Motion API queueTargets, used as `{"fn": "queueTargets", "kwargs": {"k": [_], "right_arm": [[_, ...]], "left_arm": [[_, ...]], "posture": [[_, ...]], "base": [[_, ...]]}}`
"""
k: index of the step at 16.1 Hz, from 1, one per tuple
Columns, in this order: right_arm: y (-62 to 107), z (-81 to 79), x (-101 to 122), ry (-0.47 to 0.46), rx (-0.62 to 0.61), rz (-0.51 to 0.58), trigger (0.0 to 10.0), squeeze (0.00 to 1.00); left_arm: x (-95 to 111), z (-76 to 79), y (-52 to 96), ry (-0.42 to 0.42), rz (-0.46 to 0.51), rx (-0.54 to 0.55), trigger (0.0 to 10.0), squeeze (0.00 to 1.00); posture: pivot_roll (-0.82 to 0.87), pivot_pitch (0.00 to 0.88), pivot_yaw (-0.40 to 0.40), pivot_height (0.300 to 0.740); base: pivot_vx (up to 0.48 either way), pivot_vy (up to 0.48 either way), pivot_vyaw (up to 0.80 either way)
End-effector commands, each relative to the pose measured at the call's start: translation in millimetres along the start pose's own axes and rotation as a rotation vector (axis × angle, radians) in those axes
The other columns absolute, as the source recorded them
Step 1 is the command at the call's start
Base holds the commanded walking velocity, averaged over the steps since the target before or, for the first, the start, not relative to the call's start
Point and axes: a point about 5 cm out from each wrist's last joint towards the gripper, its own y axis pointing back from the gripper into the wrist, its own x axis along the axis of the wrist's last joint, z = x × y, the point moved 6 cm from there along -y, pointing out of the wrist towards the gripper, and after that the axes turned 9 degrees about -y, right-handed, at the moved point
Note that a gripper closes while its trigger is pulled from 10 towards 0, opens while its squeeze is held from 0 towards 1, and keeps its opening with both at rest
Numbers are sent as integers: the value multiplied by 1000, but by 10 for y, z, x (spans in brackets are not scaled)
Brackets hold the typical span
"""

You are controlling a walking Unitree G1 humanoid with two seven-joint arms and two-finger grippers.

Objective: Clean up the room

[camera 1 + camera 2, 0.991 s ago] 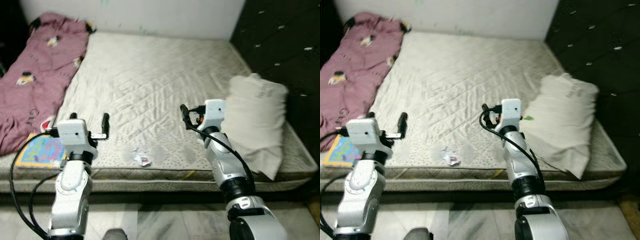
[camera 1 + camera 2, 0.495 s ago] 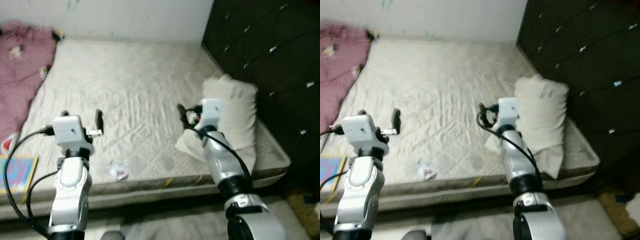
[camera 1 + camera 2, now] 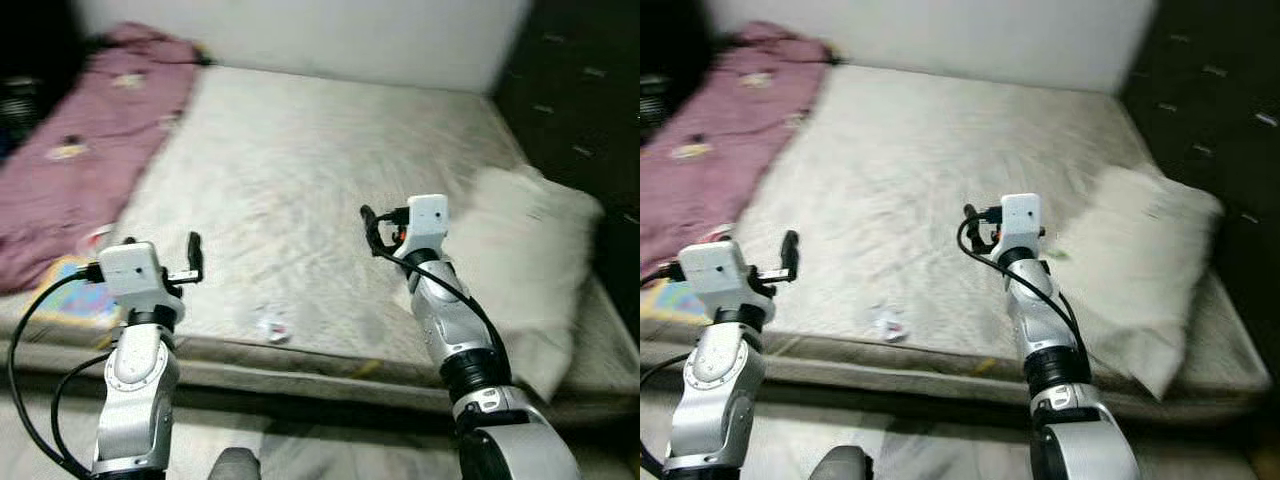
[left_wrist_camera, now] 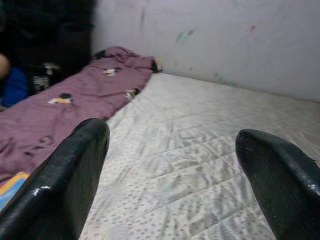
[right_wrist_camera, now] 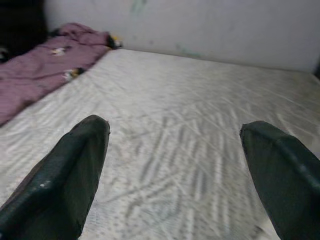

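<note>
Two hands hover over the near edge of the bed, both with their fingers spread wide and nothing between them: the left hand above the near left part of the mattress, the right hand nearer the middle, just beside the white pillow. The head views are blurred, so the robot seems to be turning or stepping, and I judge the step in hand to be surveying and lining up rather than grasping.

The nearest thing to tidy is a small crumpled scrap, likely paper or a wrapper, lying on the mattress close to its front edge, between the two arms and somewhat nearer the left one. It is too small and smeared to give a clear long axis or heading; it reads as a roughly round wad. The next move probably calls for steadying the body, then lowering one wide hand over the scrap and pinching it off the sheet.

A purple blanket lies rumpled along the bed's left side, its length running from the near edge toward the wall, with a colourful book at its near end.
</note>
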Motion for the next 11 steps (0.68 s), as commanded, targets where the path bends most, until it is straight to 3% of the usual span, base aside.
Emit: {"fn": "queueTargets", "kwargs": {"k": [1,11], "right_arm": [[-3,79,23,-11,-21,5,10000,0],[-13,81,9,-2,-15,-8,10000,0]], "left_arm": [[9,46,-19,7,-2,-22,10000,0],[22,45,-28,103,3,-20,10000,0]], "posture": [[145,0,-75,740],[150,0,-90,740]], "base": [[0,0,0],[0,461,0]]}}
